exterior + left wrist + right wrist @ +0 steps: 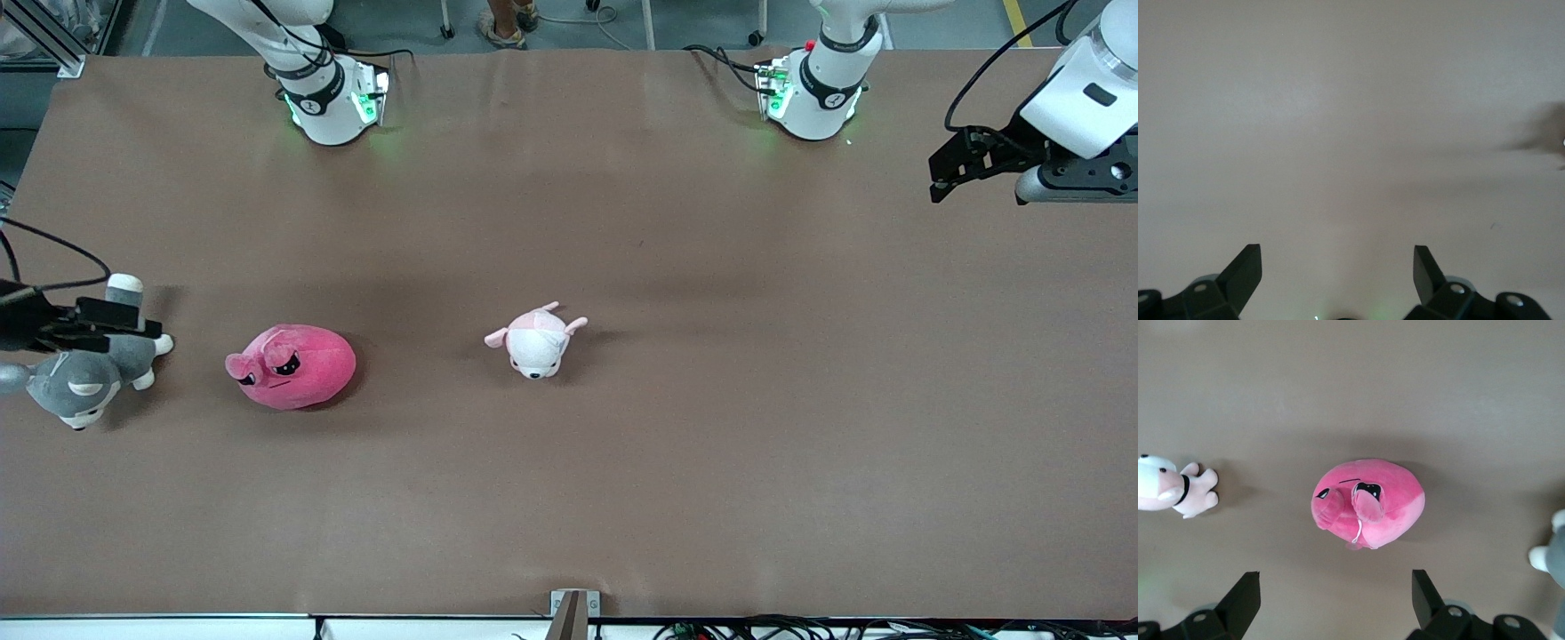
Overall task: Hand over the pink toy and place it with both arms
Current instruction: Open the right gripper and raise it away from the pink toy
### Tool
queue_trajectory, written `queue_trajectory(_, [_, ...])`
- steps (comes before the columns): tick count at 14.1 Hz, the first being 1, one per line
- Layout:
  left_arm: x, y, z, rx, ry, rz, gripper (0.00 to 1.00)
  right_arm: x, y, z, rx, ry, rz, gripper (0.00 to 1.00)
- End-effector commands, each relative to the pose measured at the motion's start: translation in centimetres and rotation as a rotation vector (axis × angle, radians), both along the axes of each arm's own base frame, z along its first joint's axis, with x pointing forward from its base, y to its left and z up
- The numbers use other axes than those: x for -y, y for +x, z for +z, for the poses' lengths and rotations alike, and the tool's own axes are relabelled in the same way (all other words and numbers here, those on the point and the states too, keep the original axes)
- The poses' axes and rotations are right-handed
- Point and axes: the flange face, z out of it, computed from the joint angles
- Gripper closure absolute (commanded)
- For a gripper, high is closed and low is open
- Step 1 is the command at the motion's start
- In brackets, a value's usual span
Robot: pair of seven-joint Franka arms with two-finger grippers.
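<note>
Plush in hot pink, the pink toy [292,366] lay on the brown table [711,444], black angry eyes turned toward the front camera, nothing touching it. Taking it as the landmark: a grey-and-white plush dog [84,378] lay beside it toward the right arm's end of the table, clearly apart from it, and a pale pink-and-white puppy [536,341] lay toward the left arm's end, a little farther from the front camera and also apart.

The right gripper [133,331] hung over the grey dog at the table's edge, to the side of the pink toy rather than above it. From its wrist camera both fingers [1245,600] stood wide apart with nothing between them, and the pink toy [1368,503] showed on the bare cloth ahead of them.

The left gripper [944,173] was well away from the pink toy, up over the table's end by its own base, waiting. Its fingers [1245,270] were likewise spread, holding nothing, with only bare tabletop under them.
</note>
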Motion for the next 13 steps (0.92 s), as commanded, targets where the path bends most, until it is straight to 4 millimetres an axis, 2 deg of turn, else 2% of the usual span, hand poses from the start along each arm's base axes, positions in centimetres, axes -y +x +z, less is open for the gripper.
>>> queue_trajectory(1, [-0.1, -0.1, 0.2, 0.008, -0.014, -0.009, 0.0, -2.5, -2.1, 4.5, 0.023, -0.105, -0.083, 0.0])
queue_trajectory(5, [-0.2, -0.1, 0.1, 0.006, -0.014, -0.007, 0.0, -4.0, -4.4, 9.0, 0.068, -0.215, -0.125, 0.0])
queue_trajectory(10, [-0.2, -0.1, -0.1, 0.0, -0.013, -0.007, 0.0, -3.3, -4.6, 11.2, 0.116, -0.269, -0.127, 0.0])
queue_trajectory(13, [-0.1, -0.3, 0.2, 0.002, -0.013, -0.009, 0.0, -3.4, -4.5, 11.4, 0.126, -0.293, -0.129, 0.0])
